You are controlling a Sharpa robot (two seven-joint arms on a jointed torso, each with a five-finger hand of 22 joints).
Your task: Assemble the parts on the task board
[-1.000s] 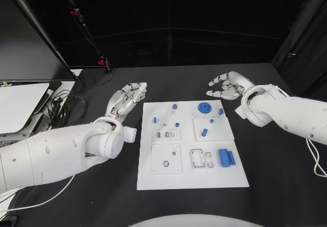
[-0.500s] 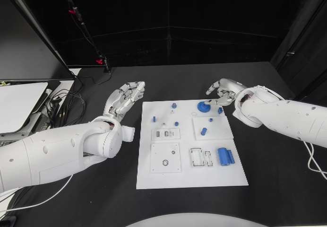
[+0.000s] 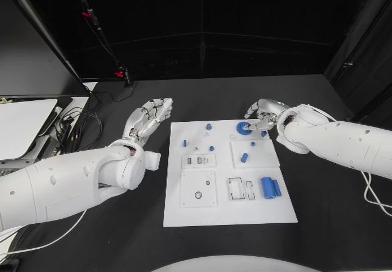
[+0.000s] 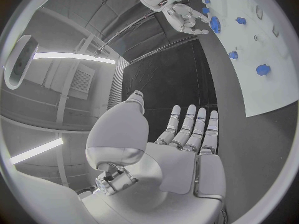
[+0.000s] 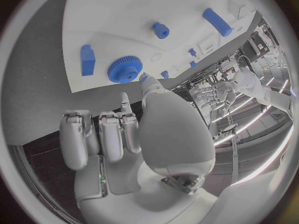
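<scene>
While the left hand is raised above the black table at nine o'clock of the white rectangular task board, its fingers are stretched out side by side and nothing is held in it. On the board roughly ten small blue plastic parts can be counted in the head view: about five little pegs toward eleven and twelve o'clock, one round toothed blue gear at one o'clock, one small block just beside it, one slanted cylinder near the centre, and two larger cylinders side by side at four o'clock. At one o'clock the right hand is poised at the gear, fingers curled and thumb lowered toward it; whether the gear is actually gripped cannot be told. The gear is judged light, rigid and hard, its toothed rim offering good purchase, so it is best pinched across the rim.
</scene>
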